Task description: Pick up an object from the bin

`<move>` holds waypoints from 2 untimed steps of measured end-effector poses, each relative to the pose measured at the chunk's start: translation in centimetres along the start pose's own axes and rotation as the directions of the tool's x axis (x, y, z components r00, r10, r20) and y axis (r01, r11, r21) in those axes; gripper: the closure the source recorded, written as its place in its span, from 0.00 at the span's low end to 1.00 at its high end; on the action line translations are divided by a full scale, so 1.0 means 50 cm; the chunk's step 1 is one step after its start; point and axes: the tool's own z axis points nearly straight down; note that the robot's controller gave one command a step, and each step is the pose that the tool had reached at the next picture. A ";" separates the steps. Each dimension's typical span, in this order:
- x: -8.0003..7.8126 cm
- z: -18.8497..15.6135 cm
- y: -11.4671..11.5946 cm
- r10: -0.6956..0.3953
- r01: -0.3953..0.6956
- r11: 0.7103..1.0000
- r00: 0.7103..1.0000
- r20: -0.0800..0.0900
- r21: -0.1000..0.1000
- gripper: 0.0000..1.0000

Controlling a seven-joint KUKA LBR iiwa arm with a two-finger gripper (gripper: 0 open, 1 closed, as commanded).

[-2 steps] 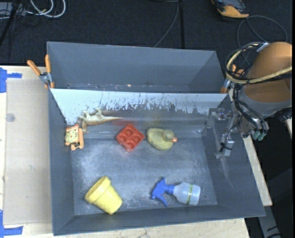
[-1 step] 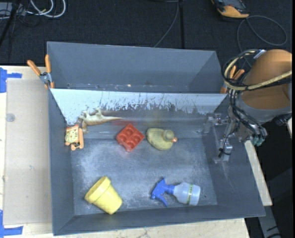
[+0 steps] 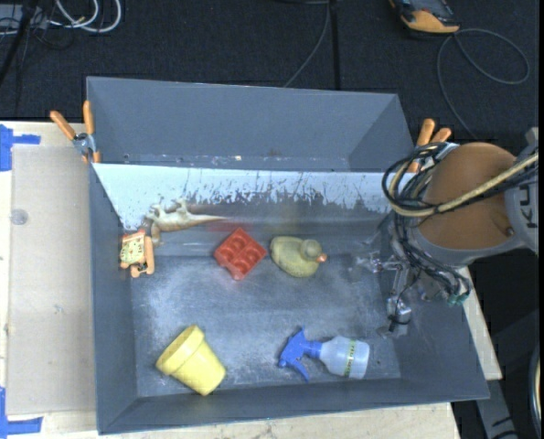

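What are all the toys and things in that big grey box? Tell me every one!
bin: one, grey, centre
toy lizard: one, tan, back left
small figure: one, orange-yellow, left wall
building brick: one, red, middle
rubber duck: one, yellow, orange beak, right of brick
cup: one, yellow, on its side, front left
spray bottle: one, white, blue trigger, lying at front
end effector: one, dark, right side, near spray bottle

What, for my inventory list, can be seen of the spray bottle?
The spray bottle is small, seemingly plastic: a blue trigger head and a whitish body with a yellow-green band. It lies on its side on the floor of the bin near the front wall, right of centre, head pointing left. Only the floor touches it.
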 end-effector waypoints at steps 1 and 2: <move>0.051 0.084 -0.014 -0.089 0.089 0.996 0.996 0.003 0.001 0.00; 0.089 0.093 0.056 -0.098 0.098 0.995 0.995 -0.003 -0.001 0.00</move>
